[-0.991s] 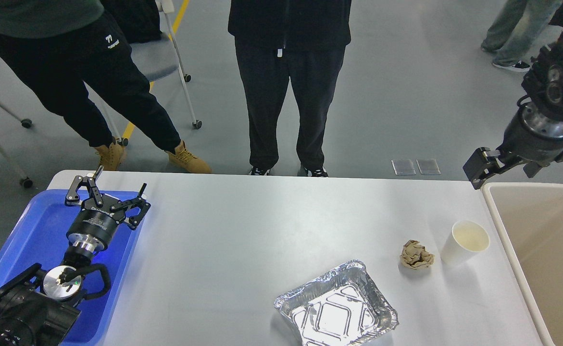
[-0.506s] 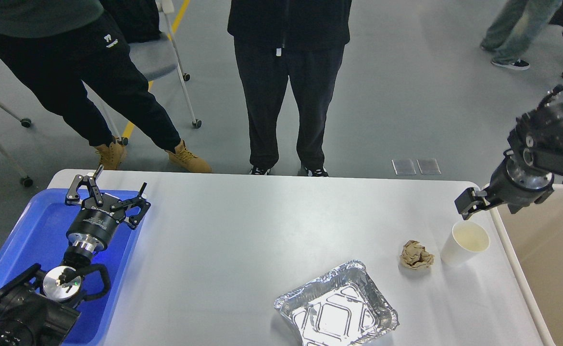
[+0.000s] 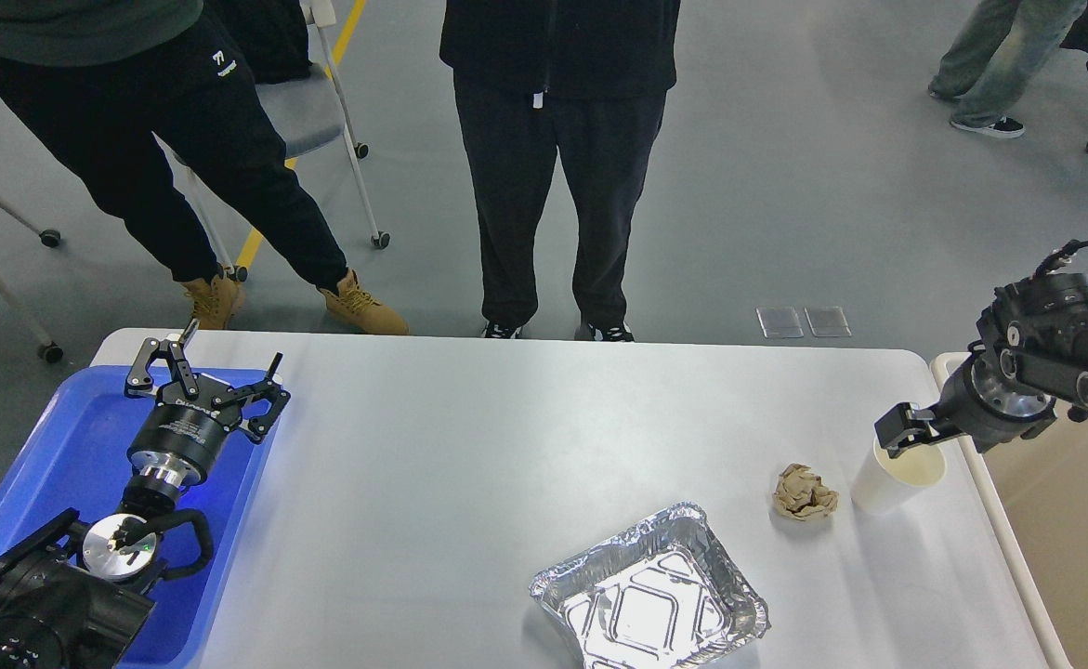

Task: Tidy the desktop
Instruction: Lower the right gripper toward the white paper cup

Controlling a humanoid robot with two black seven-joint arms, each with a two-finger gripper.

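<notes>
The white desktop (image 3: 469,465) holds a white paper cup (image 3: 881,490) at the right, a crumpled brown paper ball (image 3: 805,492) just left of it, and an empty foil tray (image 3: 692,517) at the front. My right gripper (image 3: 936,439) is low at the cup's far rim, jaws spread; one finger (image 3: 897,433) shows at the rim's left side, the other is mostly hidden. My left gripper (image 3: 209,381) is open and empty above the far right corner of the blue tray (image 3: 60,446).
A beige bin (image 3: 1064,557) stands against the table's right edge, right of the cup. Three people stand beyond the far edge, one at the middle (image 3: 557,167), one at the left (image 3: 181,158) and one farther back at the right. A wheeled chair (image 3: 311,111) is behind the one at the left.
My right gripper has come down and toward me from high above the bin's far corner to the cup's rim. The left arm has not moved. The person at the left shifted slightly.
</notes>
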